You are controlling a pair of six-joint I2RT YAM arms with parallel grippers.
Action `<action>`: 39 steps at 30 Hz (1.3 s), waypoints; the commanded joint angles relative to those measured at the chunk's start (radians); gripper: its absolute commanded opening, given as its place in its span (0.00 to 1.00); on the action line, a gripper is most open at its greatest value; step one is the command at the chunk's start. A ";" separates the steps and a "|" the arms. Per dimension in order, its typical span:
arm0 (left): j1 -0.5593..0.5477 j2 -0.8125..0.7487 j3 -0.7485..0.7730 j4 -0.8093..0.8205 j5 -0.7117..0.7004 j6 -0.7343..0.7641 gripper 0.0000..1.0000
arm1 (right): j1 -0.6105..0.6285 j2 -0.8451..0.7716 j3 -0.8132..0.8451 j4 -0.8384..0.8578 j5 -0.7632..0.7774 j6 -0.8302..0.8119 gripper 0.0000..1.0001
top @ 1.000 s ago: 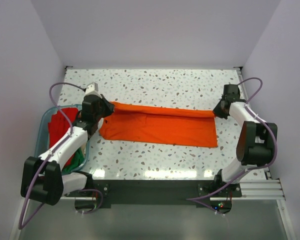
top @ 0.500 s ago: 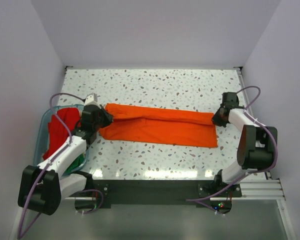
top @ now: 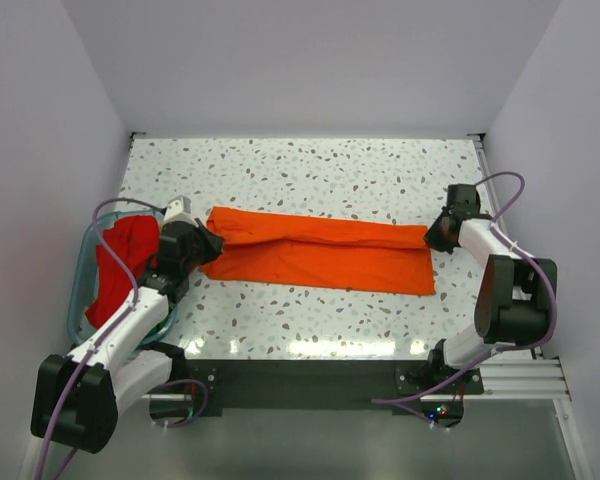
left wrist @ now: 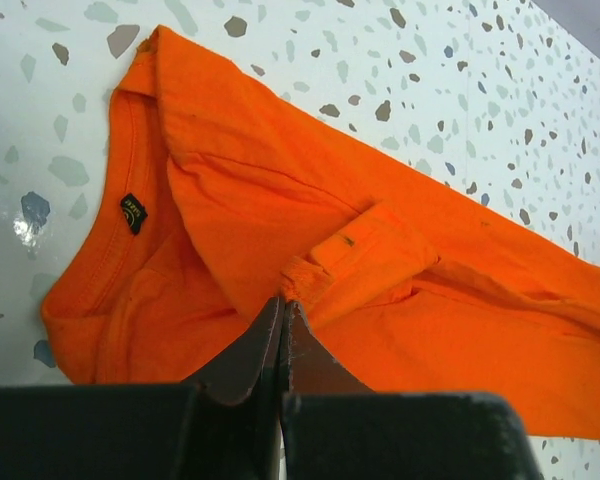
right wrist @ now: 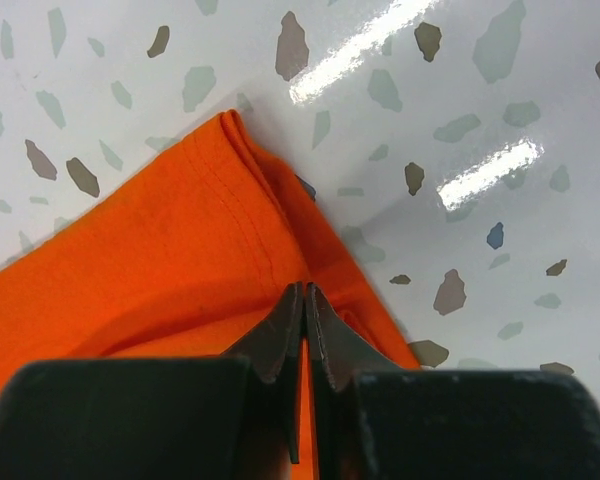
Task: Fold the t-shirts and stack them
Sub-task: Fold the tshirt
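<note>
1. orange t-shirt lies on the bench, about mid-depth; it is stretched into a long band running left to right, folded lengthwise, with the far layer lapping over the near one
2. left hand is at the shirt's left end; in the left wrist view its fingers are pressed together, pinching a bunched fold of orange cloth by the sleeve hem
3. the collar, with a small dark label inside, lies flat on the bench to the left of that pinch
4. right hand is at the shirt's right end, far corner; in the right wrist view its fingers are closed onto the cloth, nipping the edge just behind the stitched hem; the hem corner rests on the bench just past the tips
5. red t-shirt sits bunched in the teal tub at the bench's left edge, partly hidden by the left arm
6. the left pinched end is raised off the bench; cannot tell whether the right one is
</note>
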 commanded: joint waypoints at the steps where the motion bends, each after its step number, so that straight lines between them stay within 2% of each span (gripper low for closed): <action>1: -0.004 -0.016 -0.038 0.027 0.017 -0.021 0.00 | -0.007 -0.048 -0.013 0.025 -0.009 0.014 0.04; 3: -0.004 -0.026 -0.065 0.042 0.029 -0.025 0.02 | -0.008 -0.057 -0.019 0.029 -0.015 0.012 0.13; 5: -0.004 -0.036 -0.091 0.049 0.031 -0.034 0.11 | -0.008 -0.081 -0.030 0.028 -0.032 0.010 0.20; 6: -0.004 -0.053 -0.101 0.055 0.031 -0.034 0.23 | -0.007 -0.097 -0.042 0.029 -0.035 0.012 0.22; 8: -0.004 -0.079 -0.118 0.056 0.029 -0.039 0.37 | -0.008 -0.141 -0.053 0.026 -0.038 0.009 0.30; 11: -0.004 -0.108 -0.134 0.056 0.026 -0.047 0.45 | -0.008 -0.186 -0.065 0.014 -0.058 0.004 0.31; 16: -0.004 -0.127 -0.131 0.050 0.020 -0.061 0.47 | 0.004 -0.250 -0.093 0.040 -0.135 0.004 0.31; 19: -0.004 -0.099 -0.095 0.070 0.026 -0.068 0.47 | 0.068 -0.266 -0.088 0.055 -0.118 0.003 0.32; 23: -0.004 0.043 -0.018 0.081 -0.009 -0.079 0.45 | 0.208 -0.195 -0.024 0.060 -0.074 0.000 0.32; 26: -0.004 0.176 0.077 0.050 -0.044 -0.081 0.43 | 0.259 -0.107 0.028 0.086 -0.081 0.003 0.32; 32: -0.004 0.388 0.224 0.016 -0.055 -0.094 0.40 | 0.290 0.009 0.053 0.135 -0.089 -0.009 0.31; 39: -0.007 0.527 0.269 0.029 0.002 -0.082 0.37 | 0.288 -0.006 -0.051 0.166 -0.069 -0.005 0.31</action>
